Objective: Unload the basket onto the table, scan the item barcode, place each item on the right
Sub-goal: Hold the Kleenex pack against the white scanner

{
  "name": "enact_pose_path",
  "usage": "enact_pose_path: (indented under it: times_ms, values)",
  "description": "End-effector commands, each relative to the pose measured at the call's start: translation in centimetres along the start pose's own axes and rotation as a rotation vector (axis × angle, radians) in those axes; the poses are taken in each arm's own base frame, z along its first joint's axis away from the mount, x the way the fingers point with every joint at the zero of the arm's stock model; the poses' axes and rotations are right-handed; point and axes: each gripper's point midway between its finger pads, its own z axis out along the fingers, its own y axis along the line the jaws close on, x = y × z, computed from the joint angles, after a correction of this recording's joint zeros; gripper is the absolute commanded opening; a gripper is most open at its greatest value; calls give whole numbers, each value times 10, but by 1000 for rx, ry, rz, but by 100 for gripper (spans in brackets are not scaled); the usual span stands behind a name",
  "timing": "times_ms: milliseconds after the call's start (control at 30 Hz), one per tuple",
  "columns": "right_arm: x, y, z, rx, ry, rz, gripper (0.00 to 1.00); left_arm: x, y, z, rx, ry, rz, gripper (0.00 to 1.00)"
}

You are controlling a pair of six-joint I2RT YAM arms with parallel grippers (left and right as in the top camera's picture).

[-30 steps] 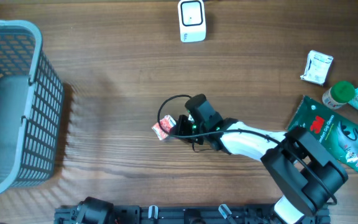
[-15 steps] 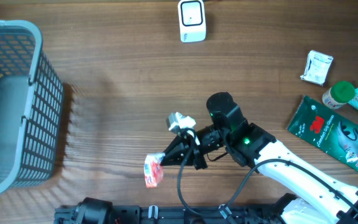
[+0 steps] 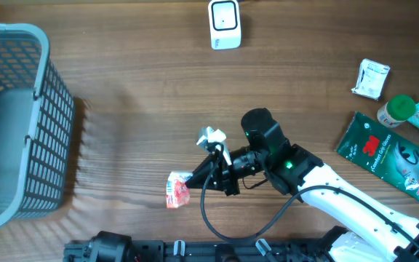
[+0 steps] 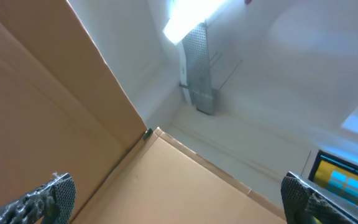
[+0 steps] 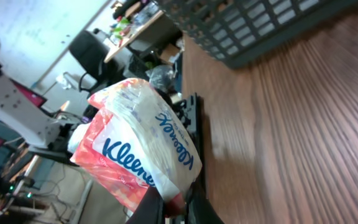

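Right gripper is clamping one end of the Kleenex tissue pack, jaws pinched tight on the wrapper, and the pack is hanging out past the fingertips above the table. Pack is sitting well below the scanner and a bit left of it, with bare wood lying between them. Right wrist view is showing the pack crumpled, logo facing the camera. Black cable is looping below the gripper. Grey basket is standing far left of the scanner. White sachet, green-capped bottle and green 3M package are lying far right of the scanner, well apart from the pack. Left gripper is gaping wide, gripping nothing, facing cardboard.
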Motion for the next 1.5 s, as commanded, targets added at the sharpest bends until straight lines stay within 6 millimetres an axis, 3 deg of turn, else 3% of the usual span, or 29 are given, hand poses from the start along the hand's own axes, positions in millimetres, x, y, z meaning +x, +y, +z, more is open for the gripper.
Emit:
enact_pose_path:
  times_ms: [0,67,133,200,267,400,567,633,733,800,900,1033,1167,1233,1333,1467]
  values:
    - [6,-4,-1,32,17,27,4,7,0,-1,3,27,1,100]
    - [14,-5,-1,36,40,40,4,15,0,-2,3,54,24,100]
    - [15,-8,-1,49,44,41,4,42,-12,-5,89,157,96,100]
    - [18,-23,-3,137,47,61,4,79,-50,-22,357,311,133,100]
    - [31,-45,-8,273,79,120,4,112,-68,-40,507,439,142,100]
    - [57,-74,-23,474,152,198,4,183,-34,-54,384,644,235,100]
    - [56,-108,-46,715,148,175,4,286,-9,-78,322,798,219,100]
    - [46,-124,-62,845,143,108,4,325,8,-96,305,874,261,100]
    - [20,-139,-87,1021,136,-29,4,362,29,-119,270,965,284,100]
    - [-22,-157,-132,1318,83,-225,4,383,44,-135,242,1023,296,100]
    - [-60,-157,-178,1603,65,-409,5,401,57,-150,229,1072,327,100]
    - [-94,-170,-210,1796,106,-599,5,411,71,-165,209,1143,371,100]
    - [-108,-219,-236,1923,283,-684,4,411,72,-166,209,1145,373,100]
    - [-129,-247,-241,1956,360,-709,4,411,72,-166,209,1145,373,100]
    - [-166,-280,-231,1962,505,-826,4,412,74,-168,205,1156,380,100]
    - [-173,-332,-220,1956,891,-988,4,418,94,-190,174,1260,446,100]
